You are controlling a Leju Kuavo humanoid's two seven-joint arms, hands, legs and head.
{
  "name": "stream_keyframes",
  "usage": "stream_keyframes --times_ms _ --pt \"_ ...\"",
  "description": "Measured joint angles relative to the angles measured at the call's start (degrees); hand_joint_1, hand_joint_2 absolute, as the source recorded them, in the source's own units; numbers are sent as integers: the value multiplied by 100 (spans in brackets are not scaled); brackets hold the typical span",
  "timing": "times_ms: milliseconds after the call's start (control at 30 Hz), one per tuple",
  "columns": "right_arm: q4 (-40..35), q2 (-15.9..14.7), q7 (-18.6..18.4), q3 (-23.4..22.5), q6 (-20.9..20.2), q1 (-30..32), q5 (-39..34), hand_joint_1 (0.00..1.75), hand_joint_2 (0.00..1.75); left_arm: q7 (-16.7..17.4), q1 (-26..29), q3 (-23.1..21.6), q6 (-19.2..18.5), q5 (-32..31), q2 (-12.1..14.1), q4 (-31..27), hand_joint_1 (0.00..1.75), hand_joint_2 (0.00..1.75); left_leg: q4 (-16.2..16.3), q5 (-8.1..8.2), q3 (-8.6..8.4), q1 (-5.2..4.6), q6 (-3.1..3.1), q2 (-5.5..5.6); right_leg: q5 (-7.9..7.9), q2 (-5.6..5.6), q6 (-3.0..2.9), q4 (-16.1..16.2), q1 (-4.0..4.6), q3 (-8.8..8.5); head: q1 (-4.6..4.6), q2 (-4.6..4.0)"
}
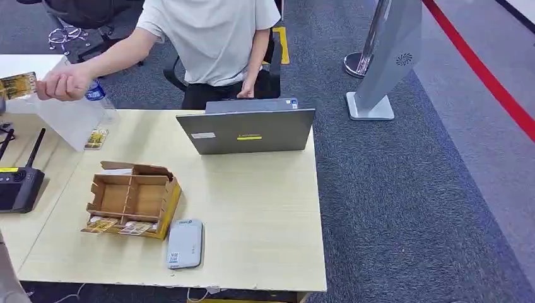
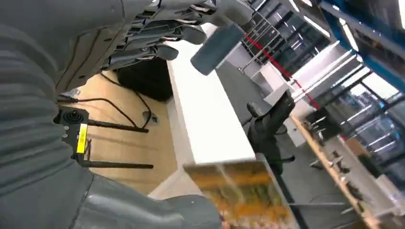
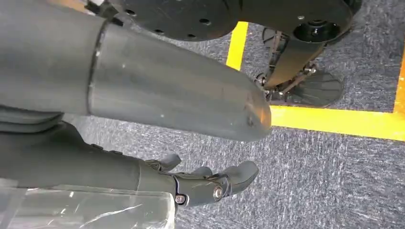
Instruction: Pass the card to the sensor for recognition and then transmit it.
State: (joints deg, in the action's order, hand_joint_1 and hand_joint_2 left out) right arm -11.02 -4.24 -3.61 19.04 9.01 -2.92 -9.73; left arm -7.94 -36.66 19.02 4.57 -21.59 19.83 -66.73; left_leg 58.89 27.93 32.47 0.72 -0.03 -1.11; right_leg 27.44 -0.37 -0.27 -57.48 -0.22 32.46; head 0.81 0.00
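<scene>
Robot's left hand [image 2: 157,33]: grey ribbed wrist cover, thick grey thumb, darker segmented fingers. Right hand [image 3: 205,183]: smooth dark-grey forearm shell, dark fingers with small round screws at the knuckles.

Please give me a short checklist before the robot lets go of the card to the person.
1. Person's hand at the card: ok, it touches the card's edge.
2. Left hand holds the card: cannot tell, the card is blurred beside the thumb.
3. Right hand free: ok, it hangs over the floor and holds nothing.
4. Card already read by the grey device on the table: cannot tell.
</scene>
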Motion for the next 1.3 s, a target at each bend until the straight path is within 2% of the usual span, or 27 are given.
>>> stream_keyframes --times_ms 100,133,867,1000,1067,1167,1200,1300 --pt "6 0 -50 35 -9 0 33 0 0 151 -184 -332 -42 -468 -39 225 0 175 1 0 1 0 0 0 -1 0 0 0 0 2 0 0" --pt "9 0 -57 44 -15 0 66 0 0 189 -250 -432 -57 -600 -53 298 175 175 1 0 2 0 0 1 -1 0 0 0 0 1 -4 0" --pt "85 0 -299 315 -201 2 417 0 0 1107 -1750 -2881 -341 -4111 -348 2144 175 175 4 -5 9 -2 6 -1 -7 0 2 0 -1 4 -4 0" --pt "101 9 -326 361 -230 5 518 0 0 1283 -1961 -3248 -337 -4789 -451 2337 175 175 5 -5 10 -2 6 3 -7 -2 3 0 -1 4 -2 0" --pt "109 13 -343 387 -258 7 553 0 0 1343 -1990 -3389 -297 -5068 -539 2368 175 175 6 -5 10 -2 6 5 -7 -3 3 0 -1 4 -2 0" --pt "118 20 -354 398 -258 13 553 0 0 1226 -1955 -3524 -249 -5052 -666 2317 175 175 6 -5 12 -3 6 5 -8 -5 3 0 -2 3 -2 0" --pt "120 28 -354 398 -249 18 527 0 0 1126 -1878 -3557 -210 -4949 -702 2185 175 175 5 -5 12 -3 7 4 -7 -4 3 0 -2 3 0 0" --pt "133 72 -343 398 -177 48 440 0 0 921 -1362 -3716 -223 -4574 -737 1187 175 175 5 -4 13 -6 7 3 -7 -3 2 -1 -5 3 -2 0"
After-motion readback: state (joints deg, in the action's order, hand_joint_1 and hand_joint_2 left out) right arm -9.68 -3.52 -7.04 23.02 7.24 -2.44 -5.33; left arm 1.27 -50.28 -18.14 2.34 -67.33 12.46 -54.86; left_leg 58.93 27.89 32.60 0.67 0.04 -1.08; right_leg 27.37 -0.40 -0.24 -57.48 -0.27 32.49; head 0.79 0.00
